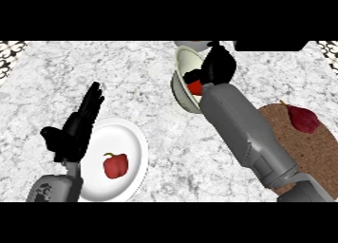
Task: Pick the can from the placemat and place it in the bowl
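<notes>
At twelve o'clock, right hand (217, 66) over bowl (183, 92), fingers curled on red can (195, 87). At eight o'clock, left hand (75, 130), fingers straight, pressed together, beside plate (130, 142) bearing pepper (116, 165).

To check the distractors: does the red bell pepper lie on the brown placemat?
No, the red bell pepper lies on the white plate, left of the brown placemat.

The right hand (217, 64) covers most of the can (195, 87) in the bowl (183, 71); only a red patch shows. The right forearm (245, 130) hides the bowl's right side and the placemat's (315, 147) left edge. The left hand (77, 128) overlaps the plate's (126, 137) left rim.
</notes>
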You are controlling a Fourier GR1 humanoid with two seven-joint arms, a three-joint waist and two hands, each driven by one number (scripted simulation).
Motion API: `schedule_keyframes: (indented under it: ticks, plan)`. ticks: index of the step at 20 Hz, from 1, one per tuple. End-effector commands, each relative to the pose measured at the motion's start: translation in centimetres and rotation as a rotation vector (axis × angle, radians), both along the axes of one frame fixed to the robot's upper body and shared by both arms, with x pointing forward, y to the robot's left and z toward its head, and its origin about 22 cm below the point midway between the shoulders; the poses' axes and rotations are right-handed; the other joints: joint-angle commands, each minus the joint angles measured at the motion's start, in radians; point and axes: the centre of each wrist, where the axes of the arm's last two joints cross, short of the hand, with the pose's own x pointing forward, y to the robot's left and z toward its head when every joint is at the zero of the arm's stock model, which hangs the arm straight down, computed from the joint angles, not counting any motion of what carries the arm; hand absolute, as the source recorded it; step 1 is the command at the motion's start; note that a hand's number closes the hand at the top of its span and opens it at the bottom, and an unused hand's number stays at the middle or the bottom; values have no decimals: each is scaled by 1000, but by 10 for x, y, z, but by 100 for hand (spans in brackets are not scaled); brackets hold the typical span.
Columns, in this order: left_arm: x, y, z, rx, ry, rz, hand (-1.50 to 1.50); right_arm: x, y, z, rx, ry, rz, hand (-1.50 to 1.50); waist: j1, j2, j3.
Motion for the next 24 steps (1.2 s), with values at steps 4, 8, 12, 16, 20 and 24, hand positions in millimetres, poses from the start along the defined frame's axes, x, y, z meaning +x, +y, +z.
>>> schedule_keyframes:
  ticks: [4,8,12,16,20,24]
  plan:
    - [-7,11,6,14,-1,1,0,-14,-23,-15,108,-205,80,-150,-2,-3,0]
    - [-6,-2,-5,-4,-16,5,0,-10,1,24,142,-387,43,-150,-7,-6,-1]
    - [-7,-3,-2,-4,17,13,0,-18,-11,30,210,-446,12,-150,-14,-8,0]
    - [-8,-5,-9,-8,11,30,0,-41,-23,22,310,-438,-23,-150,-24,-10,0]
    - [3,18,7,-2,-6,32,0,-64,-19,45,428,-478,-6,-150,-22,-9,-1]
    - [-1,5,2,10,-7,41,0,-115,-41,39,453,-474,49,-150,-26,-9,-1]
